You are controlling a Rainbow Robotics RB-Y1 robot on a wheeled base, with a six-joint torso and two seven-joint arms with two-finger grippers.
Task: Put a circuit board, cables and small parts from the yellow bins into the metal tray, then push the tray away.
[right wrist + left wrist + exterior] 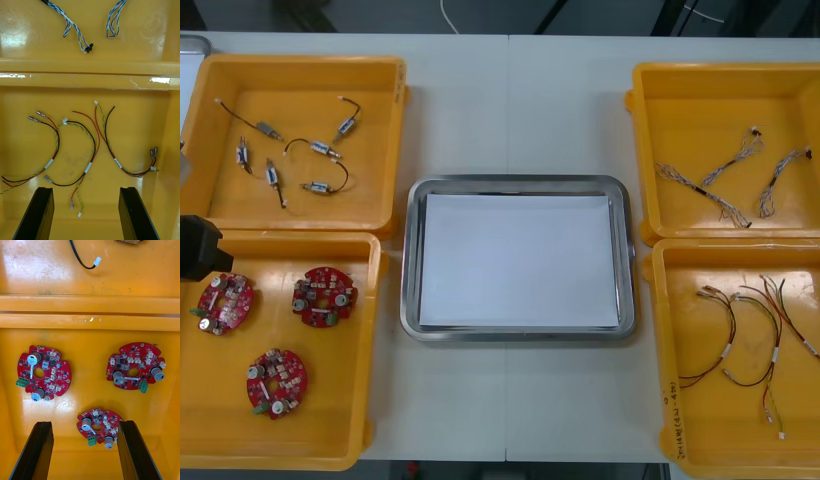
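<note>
The left gripper (pixel 85 424) hangs open over the near left yellow bin (pixel 370 350). The nearest of 3 round red circuit boards (pixel 99 426) lies between its spread fingers (pixel 37 450). The right gripper (pixel 86 189) is open too, above the red and yellow cables (pixel 92 150) in the near right yellow bin (pixel 658 350). The metal tray (pixel 412 260), white inside, sits mid-tabletop (pixel 510 100) between the bins. Dark print on the right bin's rim is too small to read.

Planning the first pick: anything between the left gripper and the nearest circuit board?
Nothing visible. Left gripper is open above the yellow bin; the nearest circuit board lies bare on the bin floor just beyond its fingers.
</note>
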